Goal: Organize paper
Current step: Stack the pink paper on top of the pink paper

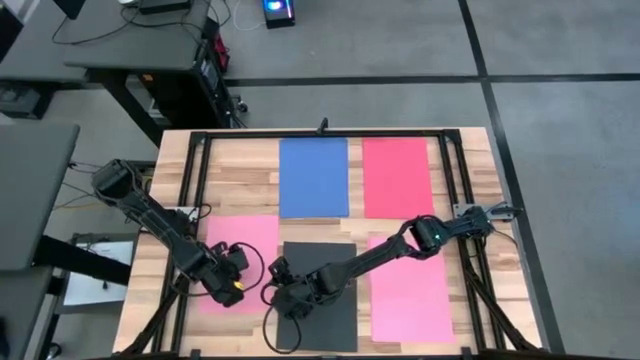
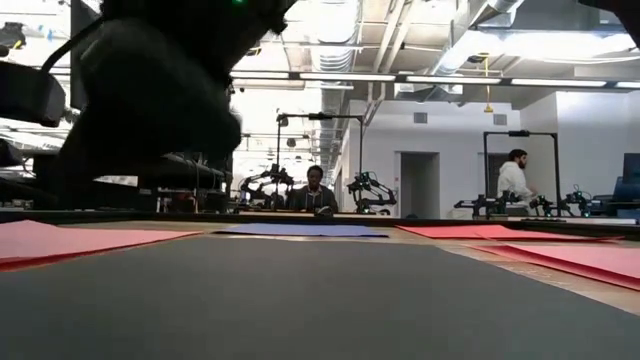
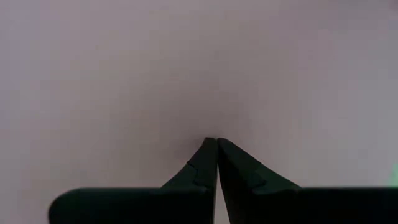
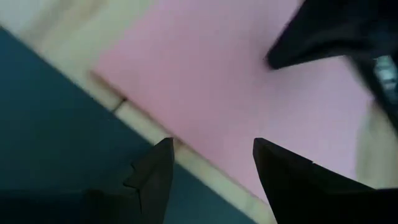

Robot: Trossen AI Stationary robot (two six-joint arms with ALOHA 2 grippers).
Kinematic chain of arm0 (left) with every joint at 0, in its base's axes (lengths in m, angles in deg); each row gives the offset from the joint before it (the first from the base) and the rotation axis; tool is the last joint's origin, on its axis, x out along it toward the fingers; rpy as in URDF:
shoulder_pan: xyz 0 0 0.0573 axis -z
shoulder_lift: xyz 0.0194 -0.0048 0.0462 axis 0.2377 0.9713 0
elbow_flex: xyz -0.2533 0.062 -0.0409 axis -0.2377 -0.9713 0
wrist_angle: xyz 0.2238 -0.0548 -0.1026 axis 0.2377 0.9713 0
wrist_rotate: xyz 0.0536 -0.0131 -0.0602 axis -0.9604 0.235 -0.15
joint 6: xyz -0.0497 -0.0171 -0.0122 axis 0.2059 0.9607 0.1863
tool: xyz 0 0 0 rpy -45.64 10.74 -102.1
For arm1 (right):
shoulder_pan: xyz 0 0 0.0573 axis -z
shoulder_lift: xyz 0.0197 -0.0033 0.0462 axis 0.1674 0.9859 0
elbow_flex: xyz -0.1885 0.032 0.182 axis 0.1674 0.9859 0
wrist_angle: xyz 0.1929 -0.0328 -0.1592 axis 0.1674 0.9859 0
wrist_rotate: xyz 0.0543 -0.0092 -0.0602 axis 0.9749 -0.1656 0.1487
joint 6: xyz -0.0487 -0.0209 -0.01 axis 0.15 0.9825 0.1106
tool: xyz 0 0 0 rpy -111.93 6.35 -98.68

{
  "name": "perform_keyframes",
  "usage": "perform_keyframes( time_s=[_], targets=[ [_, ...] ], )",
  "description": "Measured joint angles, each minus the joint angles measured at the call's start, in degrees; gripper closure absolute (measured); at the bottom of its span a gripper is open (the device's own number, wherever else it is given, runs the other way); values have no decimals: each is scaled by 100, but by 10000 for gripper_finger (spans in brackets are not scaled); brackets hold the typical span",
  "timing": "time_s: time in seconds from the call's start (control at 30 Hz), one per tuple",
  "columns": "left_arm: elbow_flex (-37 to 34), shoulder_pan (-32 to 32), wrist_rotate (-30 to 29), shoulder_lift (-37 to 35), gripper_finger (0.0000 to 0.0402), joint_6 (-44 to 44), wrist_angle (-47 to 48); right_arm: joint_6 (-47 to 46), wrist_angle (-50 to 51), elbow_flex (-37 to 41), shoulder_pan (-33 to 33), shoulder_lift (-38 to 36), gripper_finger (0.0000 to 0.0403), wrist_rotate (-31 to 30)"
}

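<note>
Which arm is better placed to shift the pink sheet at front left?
Left. The left gripper is shut with its tips down on that pink sheet. The right gripper is open over the dark grey sheet's edge beside it.

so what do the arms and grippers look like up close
Both arms are dark, nearly black, built of slim jointed links. The left arm has a yellow-orange mark near its gripper and black cables looping beside it. The right arm shows a small green light at one joint. Each gripper, like the right one, has two dark wedge-shaped fingers tapering to points.
</note>
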Motion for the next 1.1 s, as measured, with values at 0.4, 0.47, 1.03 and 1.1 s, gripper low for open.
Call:
perform_keyframes(
  time_s=[0.4,0.47,1.03,1.1],
  targets=[
    [-74,-342,-119,2,402,-354,-71,10,113,-37,42,276,194,-38],
    [-77,-365,-122,2,402,-415,-85,12,118,-41,45,276,194,-27],
    [-87,-489,-175,7,402,-803,-399,-166,-256,-42,77,287,194,-184],
    [-87,-489,-171,11,402,-801,-376,-181,-233,-40,56,287,194,-186]
  ],
)
